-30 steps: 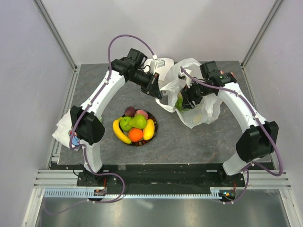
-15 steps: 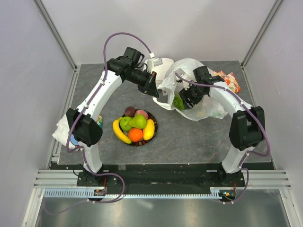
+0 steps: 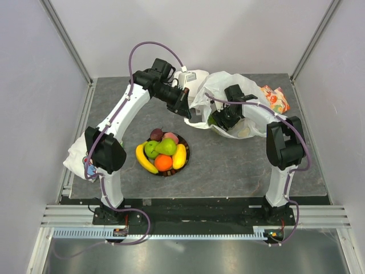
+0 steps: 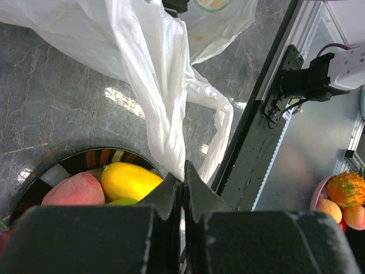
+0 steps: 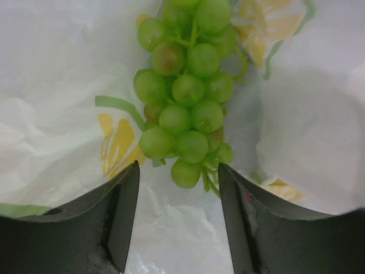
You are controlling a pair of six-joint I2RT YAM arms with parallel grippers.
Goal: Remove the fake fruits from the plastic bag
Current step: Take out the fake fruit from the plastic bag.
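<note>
The white plastic bag (image 3: 228, 91) lies at the back of the table. My left gripper (image 3: 187, 109) is shut on the bag's edge (image 4: 165, 103) and holds it up. My right gripper (image 3: 219, 123) is inside the bag's mouth, open, with the green grapes (image 5: 188, 108) just ahead of its fingertips and apart from them. The grapes show as a green spot in the top view (image 3: 213, 120). A dark-rimmed plate (image 3: 185, 149) holds a yellow banana, a yellow mango, a green apple (image 3: 150, 149), a green pear (image 3: 166, 146), an orange (image 3: 163, 162) and dark red and pink round fruits (image 3: 157, 135).
Orange fruit-patterned fabric (image 3: 275, 98) lies right of the bag. A white cloth roll (image 3: 192, 77) lies behind the left gripper. White fabric (image 3: 74, 157) hangs at the table's left edge. Frame posts stand at the back corners.
My right arm has folded in and pushed its gripper further down into the bag's mouth. The bag has shifted and flattened. My left gripper still holds the bag's edge.
</note>
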